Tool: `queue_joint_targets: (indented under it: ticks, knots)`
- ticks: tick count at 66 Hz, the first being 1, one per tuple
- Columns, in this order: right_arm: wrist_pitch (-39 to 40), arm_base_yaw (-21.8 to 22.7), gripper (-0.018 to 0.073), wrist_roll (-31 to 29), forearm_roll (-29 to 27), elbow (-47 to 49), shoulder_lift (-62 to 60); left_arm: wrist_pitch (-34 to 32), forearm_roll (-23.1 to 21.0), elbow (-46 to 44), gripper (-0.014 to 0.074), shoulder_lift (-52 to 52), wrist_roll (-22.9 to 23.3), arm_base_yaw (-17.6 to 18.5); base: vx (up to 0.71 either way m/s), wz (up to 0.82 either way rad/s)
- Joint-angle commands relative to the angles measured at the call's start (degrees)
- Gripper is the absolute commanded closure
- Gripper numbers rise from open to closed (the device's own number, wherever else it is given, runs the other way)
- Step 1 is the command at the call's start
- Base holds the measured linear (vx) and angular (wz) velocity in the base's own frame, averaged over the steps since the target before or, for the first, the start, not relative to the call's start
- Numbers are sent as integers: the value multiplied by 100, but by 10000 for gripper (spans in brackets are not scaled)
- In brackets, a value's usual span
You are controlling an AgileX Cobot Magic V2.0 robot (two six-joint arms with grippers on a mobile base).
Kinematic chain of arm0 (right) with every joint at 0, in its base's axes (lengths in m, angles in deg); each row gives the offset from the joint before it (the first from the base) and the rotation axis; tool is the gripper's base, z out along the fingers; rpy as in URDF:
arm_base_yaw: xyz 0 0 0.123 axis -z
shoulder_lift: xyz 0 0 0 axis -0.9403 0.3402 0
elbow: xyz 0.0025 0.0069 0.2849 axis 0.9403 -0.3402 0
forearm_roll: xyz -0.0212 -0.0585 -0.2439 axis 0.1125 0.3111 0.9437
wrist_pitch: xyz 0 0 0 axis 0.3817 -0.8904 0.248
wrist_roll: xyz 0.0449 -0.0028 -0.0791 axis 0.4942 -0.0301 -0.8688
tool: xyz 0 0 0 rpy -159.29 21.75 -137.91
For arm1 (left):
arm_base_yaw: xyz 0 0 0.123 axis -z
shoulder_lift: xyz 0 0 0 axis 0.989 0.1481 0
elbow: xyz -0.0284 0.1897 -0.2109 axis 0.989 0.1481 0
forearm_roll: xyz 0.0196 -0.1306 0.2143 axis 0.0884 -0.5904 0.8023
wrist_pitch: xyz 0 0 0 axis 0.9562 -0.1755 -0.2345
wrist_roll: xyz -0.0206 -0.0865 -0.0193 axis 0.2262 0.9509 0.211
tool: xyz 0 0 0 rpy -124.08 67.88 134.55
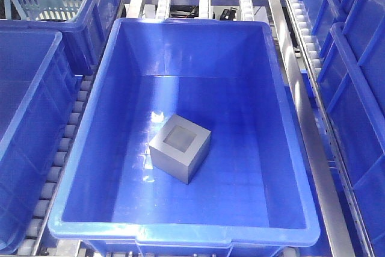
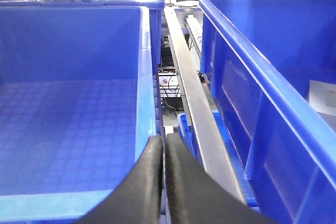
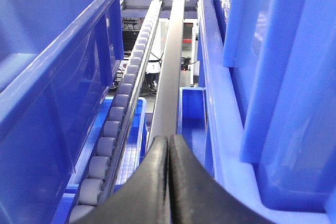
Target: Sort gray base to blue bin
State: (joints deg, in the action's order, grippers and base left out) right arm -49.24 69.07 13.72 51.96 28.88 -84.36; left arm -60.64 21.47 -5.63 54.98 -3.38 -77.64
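Resting flat on blue bin [image 1: 283, 118] floor, gray base [image 1: 180, 147] sat recess-up. Your left gripper [image 2: 164, 153] and right gripper [image 3: 169, 153] were closed, empty. Risk: swinging an arm could clip bin rim.

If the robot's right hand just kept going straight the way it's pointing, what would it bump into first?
Probably the long metal rail running ahead of the shut right hand, between the roller track and a blue crate; depth is hard to judge.
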Motion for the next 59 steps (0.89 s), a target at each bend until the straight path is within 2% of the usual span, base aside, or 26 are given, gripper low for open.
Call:
queue_joint_targets:
  ticks: [1,59]
  knots:
    - [421,26,568,-31,35,-83,-66,-436,-59,174,602,-107,42,37,0,0]
    - [421,26,568,-31,35,-83,-66,-436,-59,174,602,-107,42,37,0,0]
